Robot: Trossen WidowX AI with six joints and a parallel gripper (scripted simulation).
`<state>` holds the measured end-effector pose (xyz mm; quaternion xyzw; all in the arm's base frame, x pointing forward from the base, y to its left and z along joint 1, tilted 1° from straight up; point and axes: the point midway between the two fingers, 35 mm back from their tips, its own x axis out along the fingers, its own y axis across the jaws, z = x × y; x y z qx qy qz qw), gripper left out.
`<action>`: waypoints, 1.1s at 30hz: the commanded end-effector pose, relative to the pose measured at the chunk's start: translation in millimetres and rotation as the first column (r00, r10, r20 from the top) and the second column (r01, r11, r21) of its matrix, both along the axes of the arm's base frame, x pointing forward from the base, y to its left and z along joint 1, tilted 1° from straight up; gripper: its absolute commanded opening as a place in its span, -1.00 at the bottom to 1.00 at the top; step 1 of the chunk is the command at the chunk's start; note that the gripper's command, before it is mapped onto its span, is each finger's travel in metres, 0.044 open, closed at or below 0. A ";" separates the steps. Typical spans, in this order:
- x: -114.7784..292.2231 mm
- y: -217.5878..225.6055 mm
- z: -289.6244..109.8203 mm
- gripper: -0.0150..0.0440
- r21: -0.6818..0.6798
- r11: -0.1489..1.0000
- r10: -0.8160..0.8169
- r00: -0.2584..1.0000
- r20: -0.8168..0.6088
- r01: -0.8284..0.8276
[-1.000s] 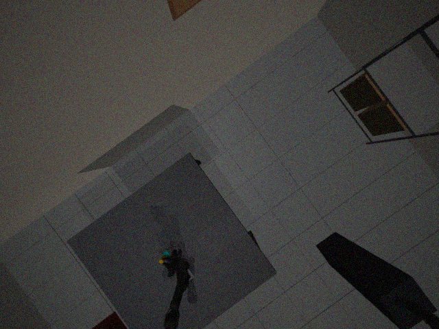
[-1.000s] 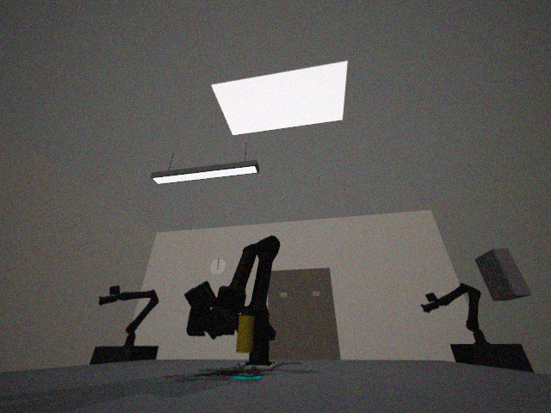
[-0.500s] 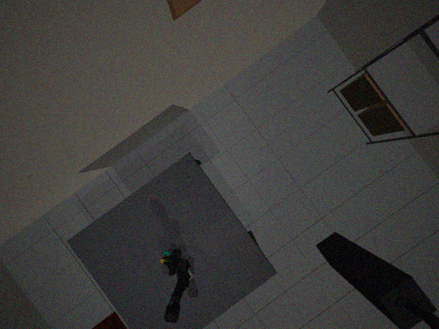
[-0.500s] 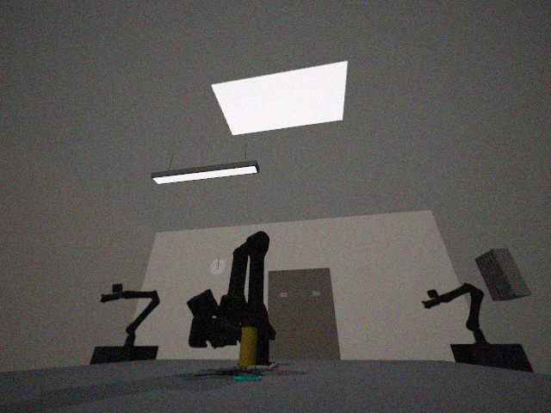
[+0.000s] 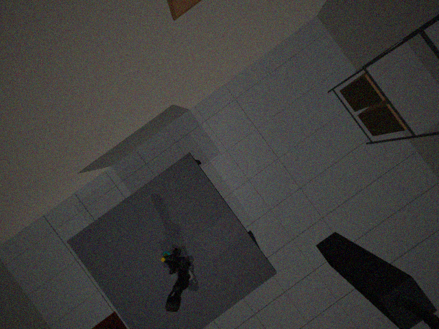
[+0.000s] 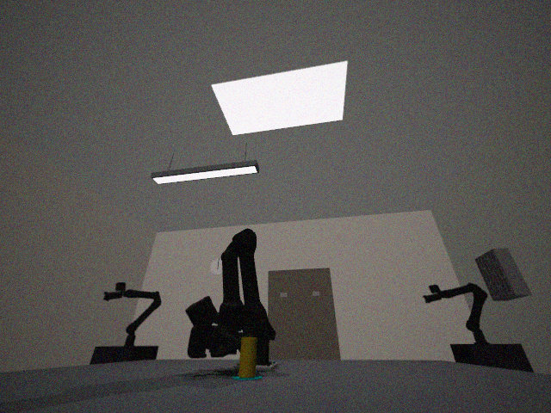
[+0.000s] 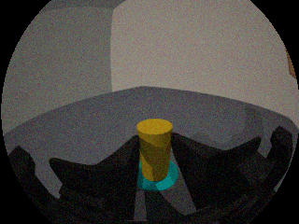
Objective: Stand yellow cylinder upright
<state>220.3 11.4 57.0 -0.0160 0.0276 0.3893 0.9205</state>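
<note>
The yellow tall cylinder (image 5: 162,259) (image 6: 247,356) (image 7: 155,149) is upright between the fingers. In the exterior view its lower end is at the cyan circle (image 5: 166,253) (image 6: 257,378) (image 7: 172,176); whether it touches the surface or is a hair above it, I cannot tell. In the wrist view the cyan shows on both sides of the cylinder's foot and in front of it. My gripper (image 7: 154,138) is shut on the cylinder, with one dark finger on each side. In the exterior view the fingers are hard to make out against the dark arm.
The arm's base stands on the grey table (image 5: 131,226) (image 6: 378,386), behind the cylinder in the exterior view. Two other dark arms (image 6: 145,315) (image 6: 478,306) stand on dark blocks farther back, left and right.
</note>
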 end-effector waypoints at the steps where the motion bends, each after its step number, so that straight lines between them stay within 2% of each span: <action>1: -0.3 0.3 -1.1 -0.14 -0.003 1.000 0.000 1.000 0.004 0.000; 8: -0.3 0.3 -1.1 -0.14 -0.003 1.000 0.000 1.000 0.004 0.000; 19: -0.3 0.3 -1.1 0.84 -0.003 1.000 0.000 1.000 0.004 0.000; 33: 6.8 -6.1 18.2 0.86 -0.004 1.000 0.000 1.000 0.004 0.000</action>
